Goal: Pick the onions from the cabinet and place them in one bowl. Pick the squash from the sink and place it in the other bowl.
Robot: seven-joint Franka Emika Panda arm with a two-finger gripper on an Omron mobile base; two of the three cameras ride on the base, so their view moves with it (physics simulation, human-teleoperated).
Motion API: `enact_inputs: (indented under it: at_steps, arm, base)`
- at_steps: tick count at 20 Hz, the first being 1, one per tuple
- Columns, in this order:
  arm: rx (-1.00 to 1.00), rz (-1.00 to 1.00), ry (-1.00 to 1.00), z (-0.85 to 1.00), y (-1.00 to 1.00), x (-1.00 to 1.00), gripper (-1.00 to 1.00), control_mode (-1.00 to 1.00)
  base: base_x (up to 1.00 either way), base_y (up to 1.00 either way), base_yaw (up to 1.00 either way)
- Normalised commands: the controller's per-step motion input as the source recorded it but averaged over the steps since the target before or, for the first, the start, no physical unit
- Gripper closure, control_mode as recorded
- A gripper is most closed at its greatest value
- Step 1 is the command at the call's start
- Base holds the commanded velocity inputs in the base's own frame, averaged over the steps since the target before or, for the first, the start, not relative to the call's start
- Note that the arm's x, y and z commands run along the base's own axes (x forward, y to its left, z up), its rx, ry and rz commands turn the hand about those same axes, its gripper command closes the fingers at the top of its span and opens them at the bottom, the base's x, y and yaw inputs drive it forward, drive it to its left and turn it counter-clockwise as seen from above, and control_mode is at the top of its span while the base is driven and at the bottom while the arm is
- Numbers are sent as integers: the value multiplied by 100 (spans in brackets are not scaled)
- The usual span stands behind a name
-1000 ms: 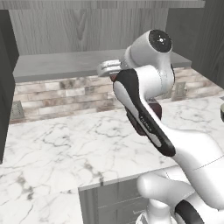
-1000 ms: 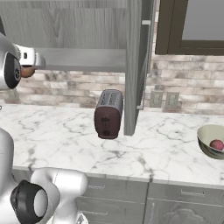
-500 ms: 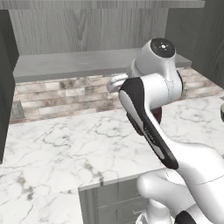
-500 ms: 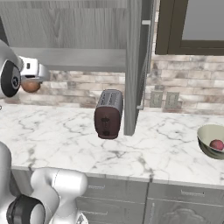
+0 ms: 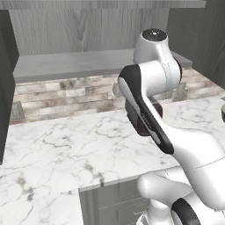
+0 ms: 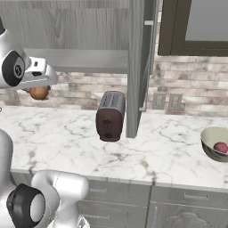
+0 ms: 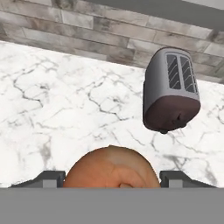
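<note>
Now I am carrying the orange-brown onion point(image 7: 110, 168) pinched in my hand point(image 6: 39, 85), high over the table point(image 6: 67, 138) so it clears the toaster point(image 6: 110, 116) on the way to the bowl point(image 6: 213, 143), far to my right, holding the reddish-purple onion point(image 6: 220, 147).

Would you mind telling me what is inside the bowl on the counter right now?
The bowl holds the reddish-purple onion, resting just behind its near rim. The near rim hides the bowl's bottom, so anything lower there cannot be seen.
</note>
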Motion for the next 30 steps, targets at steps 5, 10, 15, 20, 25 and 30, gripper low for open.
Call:
enact_inputs:
  at_steps: [5,10,15,20,25,30]
  arm:
    - [1,-16,3,-32,-20,-42,100,-100]
    - [5,-17,-9,-16,-23,-61,100,-100]
    - [2,-5,-1,-6,-10,-19,100,-100]
    - [0,0,0,-1,0,-5,100,-100]
    - [0,0,0,0,0,0,100,100]
    - [0,0,0,0,0,0,100,100]
  base:
    - [0,0,0]
    - [0,0,0]
    - [0,0,0]
    - [0,0,0]
    - [-58,-10,-3]
    - [-67,-9,-4]
